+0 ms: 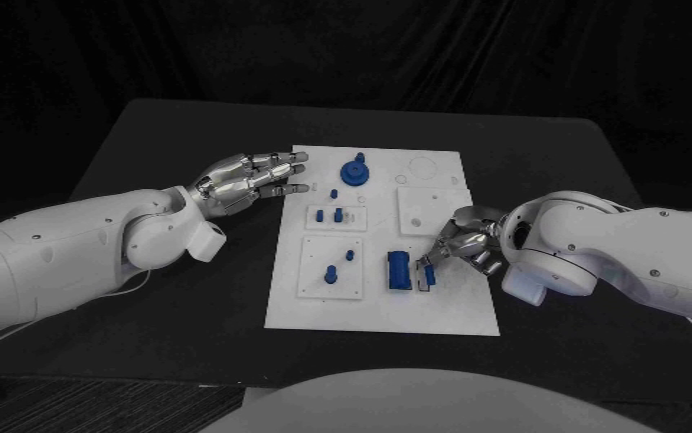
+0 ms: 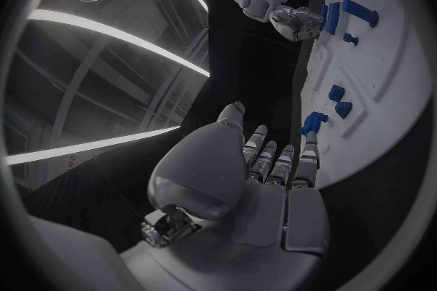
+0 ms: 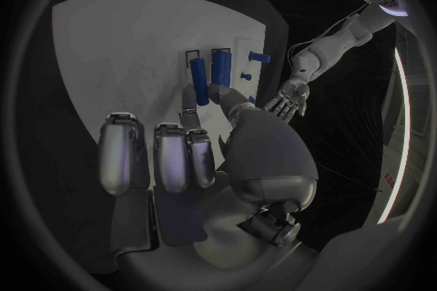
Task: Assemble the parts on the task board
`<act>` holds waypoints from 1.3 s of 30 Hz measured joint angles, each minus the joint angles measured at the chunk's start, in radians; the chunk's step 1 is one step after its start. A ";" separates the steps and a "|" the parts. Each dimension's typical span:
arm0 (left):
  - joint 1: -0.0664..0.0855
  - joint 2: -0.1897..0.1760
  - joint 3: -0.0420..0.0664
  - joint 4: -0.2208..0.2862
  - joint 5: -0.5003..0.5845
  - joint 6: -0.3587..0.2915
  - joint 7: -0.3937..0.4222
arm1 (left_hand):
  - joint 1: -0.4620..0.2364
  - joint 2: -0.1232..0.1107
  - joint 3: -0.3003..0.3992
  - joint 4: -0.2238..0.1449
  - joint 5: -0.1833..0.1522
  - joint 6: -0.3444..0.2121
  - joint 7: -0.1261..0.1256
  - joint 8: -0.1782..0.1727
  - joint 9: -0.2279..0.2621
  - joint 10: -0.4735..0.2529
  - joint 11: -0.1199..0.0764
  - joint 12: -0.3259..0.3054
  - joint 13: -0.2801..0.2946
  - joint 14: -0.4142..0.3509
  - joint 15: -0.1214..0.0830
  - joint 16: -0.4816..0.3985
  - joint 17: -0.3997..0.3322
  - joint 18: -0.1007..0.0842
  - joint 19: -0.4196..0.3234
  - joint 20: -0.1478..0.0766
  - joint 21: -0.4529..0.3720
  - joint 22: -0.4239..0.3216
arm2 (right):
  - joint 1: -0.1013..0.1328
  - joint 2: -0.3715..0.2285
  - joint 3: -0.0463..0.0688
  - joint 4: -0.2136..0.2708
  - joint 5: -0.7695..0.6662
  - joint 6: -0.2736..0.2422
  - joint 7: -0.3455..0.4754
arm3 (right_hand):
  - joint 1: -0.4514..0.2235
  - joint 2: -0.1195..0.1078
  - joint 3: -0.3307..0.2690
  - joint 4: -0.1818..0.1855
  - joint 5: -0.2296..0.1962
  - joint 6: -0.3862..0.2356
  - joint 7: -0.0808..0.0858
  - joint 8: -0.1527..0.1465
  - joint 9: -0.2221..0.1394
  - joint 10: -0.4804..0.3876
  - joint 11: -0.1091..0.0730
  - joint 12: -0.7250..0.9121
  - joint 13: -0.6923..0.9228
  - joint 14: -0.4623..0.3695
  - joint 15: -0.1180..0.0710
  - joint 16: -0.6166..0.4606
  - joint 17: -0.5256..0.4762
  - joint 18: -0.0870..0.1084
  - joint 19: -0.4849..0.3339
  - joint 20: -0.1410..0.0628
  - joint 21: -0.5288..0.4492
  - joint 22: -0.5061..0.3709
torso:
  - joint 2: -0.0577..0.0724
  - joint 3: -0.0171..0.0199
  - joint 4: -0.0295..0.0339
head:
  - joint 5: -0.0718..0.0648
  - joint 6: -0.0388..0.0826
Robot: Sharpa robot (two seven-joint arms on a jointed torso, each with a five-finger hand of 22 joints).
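Observation:
The white task board (image 1: 433,303) lies in the middle of the black table. Blue parts stand on it: a round knobbed piece (image 1: 355,170) at the far end, small pegs (image 1: 330,215) in the middle and a peg (image 1: 330,274) nearer me. My left hand (image 1: 253,178) hovers flat at the board's far left edge, fingers spread and holding nothing. My right hand (image 1: 462,243) curls over the board's right side. Its fingertips reach a small blue bar beside a larger blue block (image 1: 397,268). They seem to grip the bar.
The board has raised square plates with holes (image 1: 415,208) and round recesses (image 1: 421,166) at its far right. Black tabletop (image 1: 173,143) surrounds the board, with dark curtains behind. The left wrist view shows my right hand (image 2: 296,20) across the board (image 2: 382,87).

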 measured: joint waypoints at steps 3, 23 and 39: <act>0.000 0.000 0.000 0.000 0.000 0.001 0.000 | 0.000 0.000 0.000 0.000 0.000 0.000 0.000 0.000 0.000 0.000 0.000 0.000 0.000 0.000 0.000 0.000 0.000 0.000 0.000 0.000 0.000 0.000 | 0.000 0.002 0.000 -0.001 0.000 0.001 -0.001 | 0.000 0.000 0.000 0.000 -0.005 0.002 -0.002 0.000 0.000 0.000 0.000 0.000 0.000 0.000 0.000 0.000 0.000 0.000 0.000 0.000 0.000 0.000 | 0.000 0.0000 0.0001 | 0.000 0.000; -0.001 0.001 0.000 -0.001 0.000 0.004 -0.001 | 0.000 0.000 0.000 0.000 0.000 0.000 0.000 0.000 0.000 0.000 0.000 0.000 0.000 0.000 0.000 0.000 0.000 0.000 0.000 0.000 0.000 -0.001 | -0.011 0.008 0.000 -0.007 0.001 0.003 -0.012 | -0.004 0.004 0.014 0.000 -0.047 0.002 -0.002 0.000 -0.006 0.000 0.000 0.000 0.001 0.000 0.000 -0.003 -0.012 0.000 0.000 0.000 -0.008 0.000 | 0.001 0.0000 -0.0004 | 0.004 0.000; -0.002 0.001 0.000 -0.001 0.000 0.006 -0.002 | -0.004 0.004 0.000 0.000 0.000 0.000 0.000 0.000 0.000 0.000 0.000 0.000 0.000 0.000 0.000 0.000 0.000 0.000 0.000 0.000 0.000 -0.001 | -0.016 0.016 0.000 -0.012 0.001 0.002 -0.018 | -0.015 0.016 0.013 0.023 -0.137 0.002 -0.001 0.006 -0.020 0.000 0.000 0.000 0.001 0.000 0.000 -0.008 -0.016 0.000 0.000 0.000 -0.012 0.000 | 0.001 0.0003 -0.0010 | 0.009 0.000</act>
